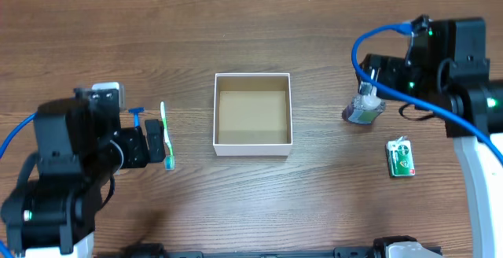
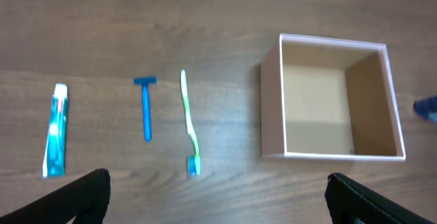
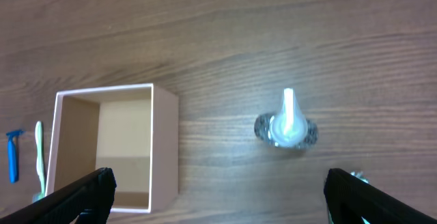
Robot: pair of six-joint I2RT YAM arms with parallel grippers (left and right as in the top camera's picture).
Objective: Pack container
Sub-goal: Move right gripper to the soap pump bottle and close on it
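Container (image 1: 251,112) sits empty midway between left gripper (image 2: 218,179) and right gripper (image 3: 218,177), both with jaws wide apart; the right, poised above the upright soap bottle (image 3: 287,123), should descend centred on its body before closing.

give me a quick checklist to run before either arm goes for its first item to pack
1. Container empty and upright: ok, bare cardboard floor, nothing inside.
2. Left fingers open and holding nothing: ok.
3. Right fingers open and holding nothing: ok.
4. Toothbrush, razor and toothpaste tube lie flat and apart from each other: ok.
5. Clear pump bottle upright, apart from the container and the small green packet: ok.
6. Height of either pair of fingers above the table: ok, well clear.
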